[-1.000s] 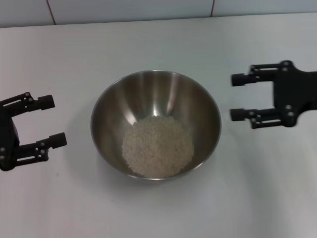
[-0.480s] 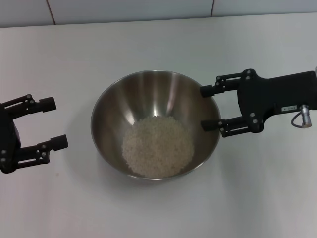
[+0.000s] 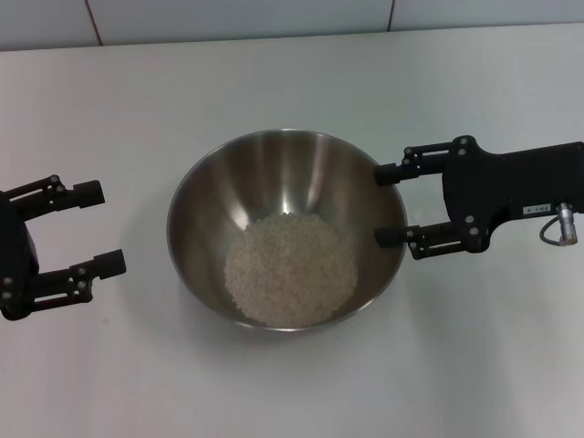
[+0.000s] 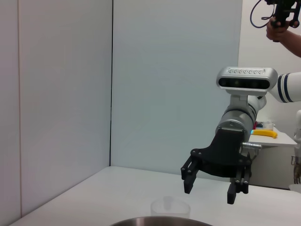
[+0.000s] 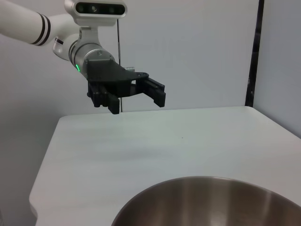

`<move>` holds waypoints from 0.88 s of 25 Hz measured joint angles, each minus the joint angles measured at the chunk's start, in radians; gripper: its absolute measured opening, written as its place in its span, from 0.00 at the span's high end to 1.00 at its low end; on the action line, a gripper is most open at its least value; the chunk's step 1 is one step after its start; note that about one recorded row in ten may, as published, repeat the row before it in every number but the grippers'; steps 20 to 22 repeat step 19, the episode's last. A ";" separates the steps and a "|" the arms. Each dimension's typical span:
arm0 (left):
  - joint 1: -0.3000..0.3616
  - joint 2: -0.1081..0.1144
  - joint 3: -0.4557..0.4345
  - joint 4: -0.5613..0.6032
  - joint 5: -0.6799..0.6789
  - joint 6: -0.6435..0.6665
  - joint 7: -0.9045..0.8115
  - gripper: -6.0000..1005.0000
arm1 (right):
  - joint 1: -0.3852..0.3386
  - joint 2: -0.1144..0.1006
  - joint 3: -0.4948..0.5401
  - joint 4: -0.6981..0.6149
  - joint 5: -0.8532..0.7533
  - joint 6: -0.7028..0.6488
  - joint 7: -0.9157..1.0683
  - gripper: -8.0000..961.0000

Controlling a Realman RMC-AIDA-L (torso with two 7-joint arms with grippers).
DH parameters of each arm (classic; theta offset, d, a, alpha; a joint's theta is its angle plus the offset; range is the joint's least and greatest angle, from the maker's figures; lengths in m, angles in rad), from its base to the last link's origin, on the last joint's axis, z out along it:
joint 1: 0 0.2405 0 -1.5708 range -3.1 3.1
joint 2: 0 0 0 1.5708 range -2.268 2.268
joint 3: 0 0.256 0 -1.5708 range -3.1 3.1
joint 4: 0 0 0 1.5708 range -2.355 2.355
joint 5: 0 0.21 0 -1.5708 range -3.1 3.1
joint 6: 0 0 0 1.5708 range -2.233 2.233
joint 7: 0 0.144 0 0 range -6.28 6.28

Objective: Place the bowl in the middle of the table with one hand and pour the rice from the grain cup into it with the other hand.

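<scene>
The right black two-finger gripper (image 3: 385, 204), fingers wide and empty, has moved up to the big shiny steel bowl (image 3: 286, 226) holding pale rice (image 3: 290, 270) mid-table, probably to grab its rim, while the left black gripper (image 3: 99, 227) waits open.

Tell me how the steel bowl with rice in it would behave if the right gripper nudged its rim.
The bowl would probably slide rather than tip: it sits wide and low on the smooth table. The rice pooled at its bottom likely adds weight and steadies it. Its thin, shiny rim looks slippery for the open right gripper at its edge. The left gripper hangs apart.
</scene>
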 joint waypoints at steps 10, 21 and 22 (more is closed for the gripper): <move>-0.031 -0.021 0.059 0.000 0.000 -0.004 0.001 0.22 | -0.002 0.002 -0.001 0.024 0.002 0.000 -0.020 0.26; -0.050 -0.027 0.073 0.000 0.000 -0.007 0.000 0.22 | -0.005 0.002 -0.001 0.028 0.014 0.000 -0.027 0.26; -0.050 -0.027 0.073 0.000 0.000 -0.007 0.000 0.22 | -0.005 0.002 -0.001 0.028 0.014 0.000 -0.027 0.26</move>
